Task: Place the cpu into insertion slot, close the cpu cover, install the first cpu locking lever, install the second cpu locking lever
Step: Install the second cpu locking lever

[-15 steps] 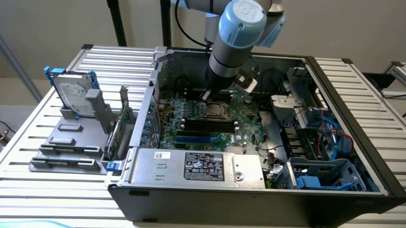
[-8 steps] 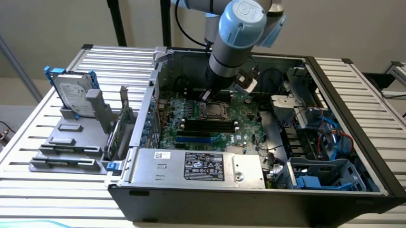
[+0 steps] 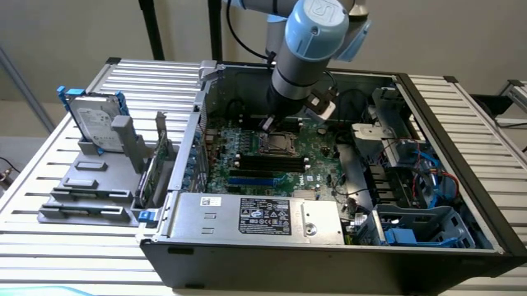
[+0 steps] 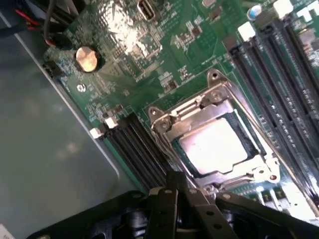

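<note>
Gripper (image 3: pixel 276 123) low over the CPU socket inside the open computer case (image 3: pixel 461 123).

We find the cpu (image 4: pixel 217 145) seated in the insertion slot (image 3: pixel 278 143), with the cpu cover (image 4: pixel 219 107) down around it; the gripper's fingers are closed; black memory slots (image 4: pixel 139 144) lie just beside the socket; a coin cell battery (image 4: pixel 86 58) sits well apart on the green board; the power supply (image 3: pixel 255 217) and a hard drive (image 3: pixel 95 123) stand clear of the arm.

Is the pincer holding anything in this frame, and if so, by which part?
Cannot be told. The pincer sits at the edge of the cpu cover, which lies closed over the cpu, but any grip is hidden.
</note>
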